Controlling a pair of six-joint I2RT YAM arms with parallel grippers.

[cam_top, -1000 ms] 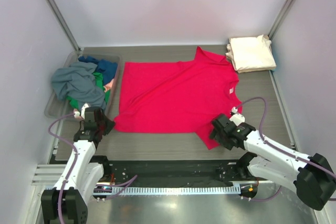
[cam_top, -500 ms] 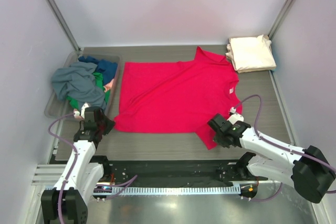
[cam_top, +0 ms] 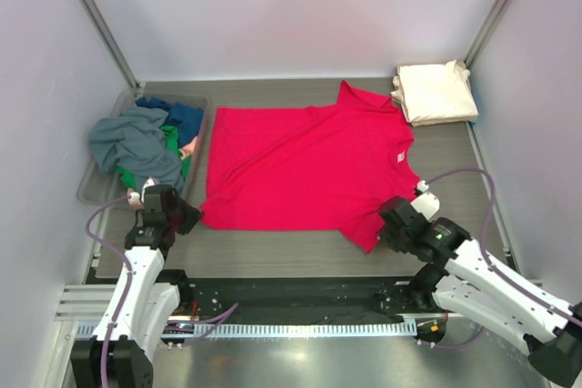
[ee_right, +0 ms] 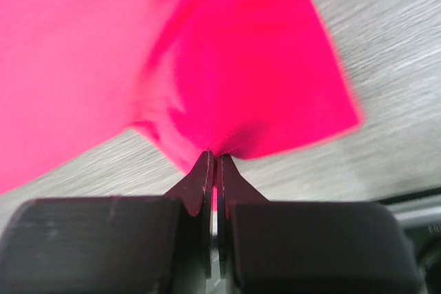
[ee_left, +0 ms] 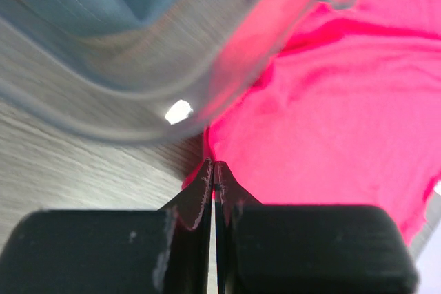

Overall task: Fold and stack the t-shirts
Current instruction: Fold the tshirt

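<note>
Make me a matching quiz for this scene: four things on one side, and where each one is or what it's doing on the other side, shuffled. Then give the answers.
Things:
1. red t-shirt
2. cream t-shirt
3. grey t-shirt
4. right tool

Places or states:
A. folded square, far right corner
B. shut on the red shirt's near sleeve
C. spread flat in the middle
D. heaped in the clear bin at the left

Pairs: 1-C, 2-A, 3-D, 4-B.
</note>
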